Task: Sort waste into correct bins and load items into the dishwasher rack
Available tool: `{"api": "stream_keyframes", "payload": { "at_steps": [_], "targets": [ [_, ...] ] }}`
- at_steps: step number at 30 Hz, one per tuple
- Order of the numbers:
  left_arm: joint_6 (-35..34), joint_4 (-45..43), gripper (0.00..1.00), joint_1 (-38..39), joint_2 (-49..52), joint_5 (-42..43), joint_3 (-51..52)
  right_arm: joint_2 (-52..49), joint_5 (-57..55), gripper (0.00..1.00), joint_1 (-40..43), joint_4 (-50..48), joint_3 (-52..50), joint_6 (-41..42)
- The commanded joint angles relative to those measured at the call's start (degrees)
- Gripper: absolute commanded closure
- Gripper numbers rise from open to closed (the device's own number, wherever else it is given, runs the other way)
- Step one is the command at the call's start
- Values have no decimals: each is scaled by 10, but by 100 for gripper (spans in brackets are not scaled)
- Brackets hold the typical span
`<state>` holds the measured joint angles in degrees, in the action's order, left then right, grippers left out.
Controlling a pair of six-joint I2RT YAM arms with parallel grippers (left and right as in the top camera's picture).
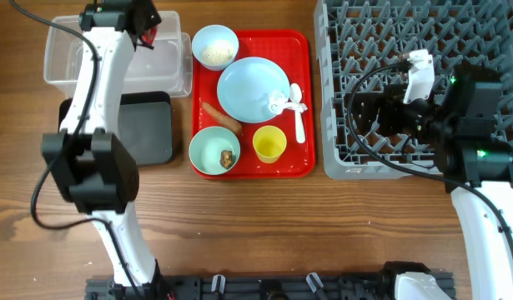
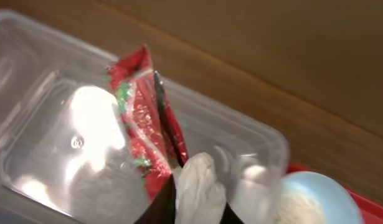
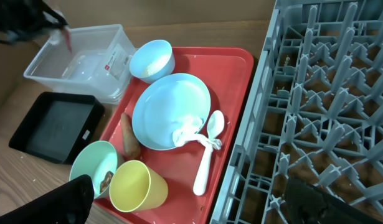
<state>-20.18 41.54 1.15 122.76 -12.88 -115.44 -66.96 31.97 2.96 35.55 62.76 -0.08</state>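
My left gripper (image 1: 146,29) is over the clear plastic bin (image 1: 64,58) at the far left. It is shut on a red wrapper (image 2: 144,124), and a crumpled white piece (image 2: 200,190) is also between the jaws. My right gripper (image 1: 362,112) is open and empty over the left part of the grey dishwasher rack (image 1: 406,42). Its fingers (image 3: 197,205) spread wide above the rack's prongs. The tray holds a blue plate (image 1: 252,87), a white spoon (image 1: 298,112), a yellow cup (image 1: 269,143), a green bowl (image 1: 213,152) and a small blue bowl (image 1: 214,46).
A black bin (image 1: 148,133) sits in front of the clear bin. A crumpled white napkin (image 1: 279,102) lies on the plate, a brown sausage-like scrap (image 1: 220,117) on the tray, and a food scrap (image 1: 227,157) in the green bowl. The small bowl holds rice.
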Motion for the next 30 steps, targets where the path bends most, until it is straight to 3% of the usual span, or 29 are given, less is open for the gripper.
{"api": "stream_keyframes", "payload": {
  "at_steps": [1,4,5,10,18,30],
  "targets": [
    [-4,-2,29,-10,38,-7,5,-5,11,0,1,-3,13,3],
    [-4,-5,3,-11,40,-7,5,-5,11,0,1,-2,13,3],
    [-2,-7,0,-10,40,-7,4,-5,11,0,1,-2,13,3],
    [31,-10,0,-10,21,1,4,-5,11,0,1,0,13,3],
    [133,14,1,37,-45,118,4,-5,11,0,1,-2,13,3],
    [218,128,3,215,-7,180,5,-5,11,0,1,1,13,3]
  ]
}}
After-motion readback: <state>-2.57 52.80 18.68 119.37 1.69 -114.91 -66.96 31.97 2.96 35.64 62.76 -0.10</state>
